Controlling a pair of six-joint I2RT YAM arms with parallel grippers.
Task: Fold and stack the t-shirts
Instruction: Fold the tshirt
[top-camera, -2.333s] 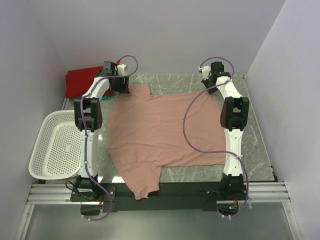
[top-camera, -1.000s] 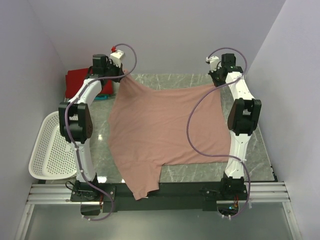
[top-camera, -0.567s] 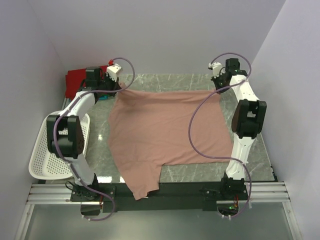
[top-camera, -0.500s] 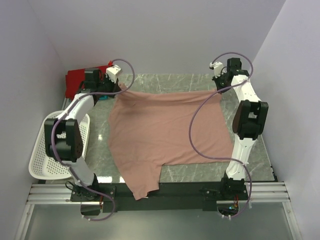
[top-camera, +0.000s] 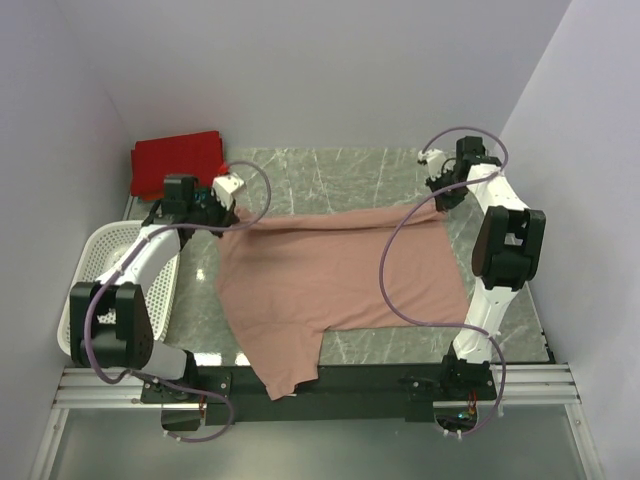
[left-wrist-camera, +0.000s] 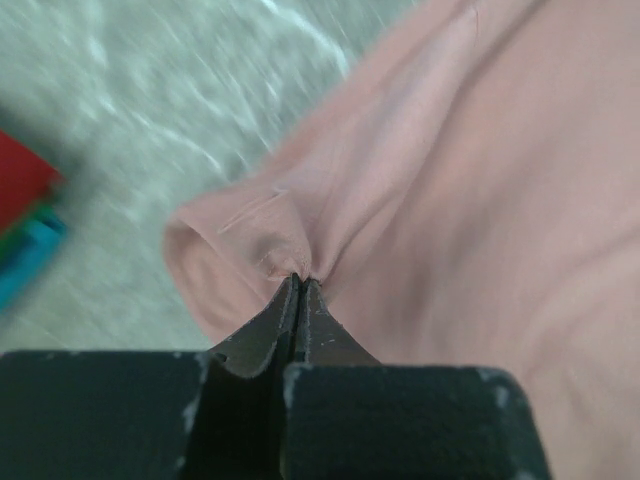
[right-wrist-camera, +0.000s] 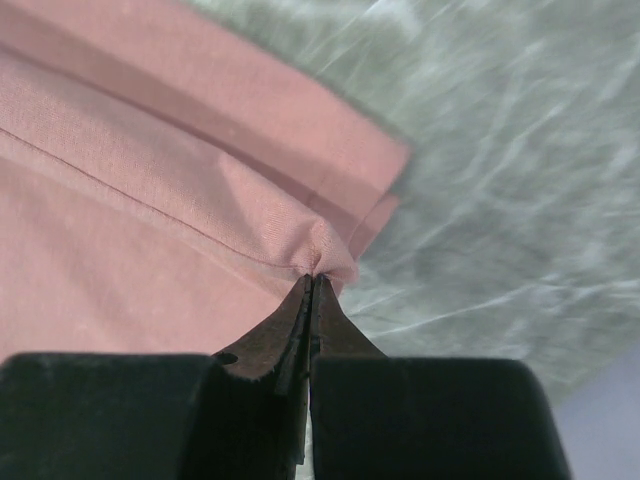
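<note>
Lying on the counter (top-camera: 340, 168), the dusty-pink t-shirt (top-camera: 340, 275) is gripped at its two far corners. The left hand (left-wrist-camera: 300, 284) is clenched on one corner, the right hand (right-wrist-camera: 312, 277) on the other.

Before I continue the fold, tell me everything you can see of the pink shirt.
The pink shirt is plain, soft cloth, no print showing. It lies mostly flat on the marble table, one flap hanging over the near edge. Its far edge runs stretched between two corners, each puckered in closed jaws: the left gripper on the left one, the right gripper on the right, where a stitched hem shows.
</note>
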